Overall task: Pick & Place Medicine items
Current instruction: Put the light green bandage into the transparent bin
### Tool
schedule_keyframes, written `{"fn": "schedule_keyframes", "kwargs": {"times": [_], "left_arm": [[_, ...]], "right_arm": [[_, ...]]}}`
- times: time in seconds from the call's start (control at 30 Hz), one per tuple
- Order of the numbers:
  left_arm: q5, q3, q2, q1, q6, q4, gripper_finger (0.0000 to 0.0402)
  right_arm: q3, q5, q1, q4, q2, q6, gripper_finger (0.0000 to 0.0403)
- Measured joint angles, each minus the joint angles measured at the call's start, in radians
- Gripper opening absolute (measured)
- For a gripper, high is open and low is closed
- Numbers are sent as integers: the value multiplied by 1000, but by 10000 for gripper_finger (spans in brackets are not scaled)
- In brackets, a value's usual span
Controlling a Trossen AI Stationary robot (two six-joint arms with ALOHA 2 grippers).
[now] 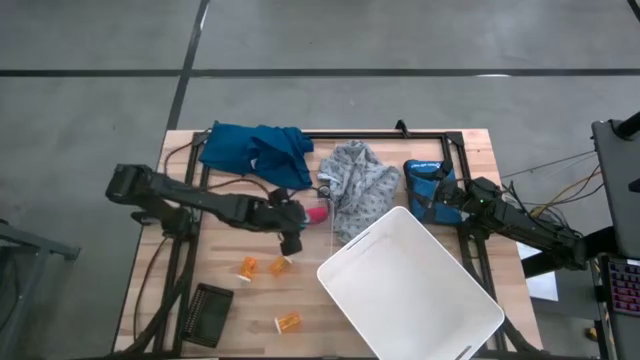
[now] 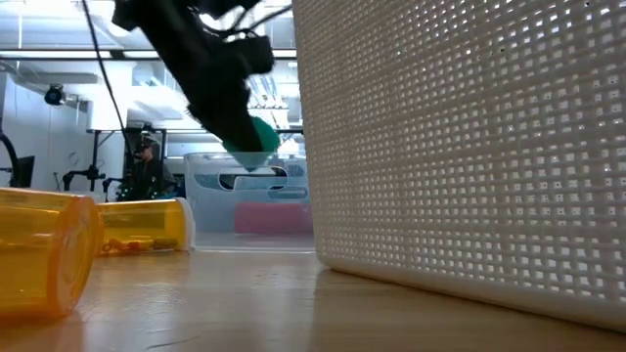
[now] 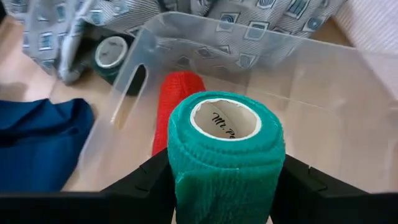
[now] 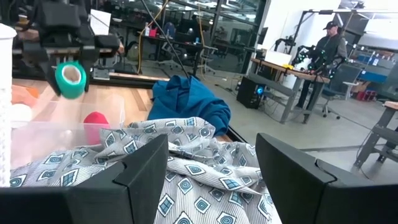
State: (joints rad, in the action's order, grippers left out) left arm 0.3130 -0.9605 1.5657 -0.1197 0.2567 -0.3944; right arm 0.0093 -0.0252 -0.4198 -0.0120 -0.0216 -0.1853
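Three orange pill bottles lie on their sides on the wood: two (image 1: 247,267) (image 1: 280,265) just near of my left gripper (image 1: 291,232), the third (image 1: 288,322) closer to the near edge. Two bottles show in the low view (image 2: 39,249) (image 2: 147,225). My left gripper (image 3: 224,180) is shut on a green bandage roll (image 3: 225,143) over a clear plastic bin (image 3: 292,81) that holds a red roll (image 3: 177,93). My right gripper (image 4: 211,180) is open at the table's right, pointing sideways toward the grey patterned cloth (image 4: 186,165). My left gripper pinches the green bandage roll by its round outer wall (image 3: 186,168), one finger (image 3: 140,183) on each side. The roll's hollow core (image 3: 225,119) points away from the wrist. The arm slants down from above, and the roll (image 2: 256,137) hangs lifted clear above the clear bin.
A big white mesh basket (image 1: 410,285) fills the near right of the table. Blue cloth (image 1: 255,150) and grey patterned cloth (image 1: 355,185) lie along the far side. A dark green roll (image 3: 112,53) sits half under the grey cloth. A black grid object (image 1: 210,313) lies near-left.
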Motion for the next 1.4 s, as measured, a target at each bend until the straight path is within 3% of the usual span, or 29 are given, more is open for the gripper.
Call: {"fn": "schedule_keyframes", "kwargs": {"times": [0.27, 0.43, 0.9, 1.4], "left_arm": [[0, -125, 163, 9, -48, -123, 196], [-29, -139, 209, 10, -52, -135, 196], [-70, -120, 208, 13, -44, -159, 199], [-70, -120, 208, 23, -48, -156, 267]], "right_arm": [[0, 0, 0, 0, -1, 0, 240], [0, 0, 0, 0, -1, 0, 240], [0, 0, 0, 1, -1, 1, 240], [0, 0, 0, 1, 0, 1, 240]]}}
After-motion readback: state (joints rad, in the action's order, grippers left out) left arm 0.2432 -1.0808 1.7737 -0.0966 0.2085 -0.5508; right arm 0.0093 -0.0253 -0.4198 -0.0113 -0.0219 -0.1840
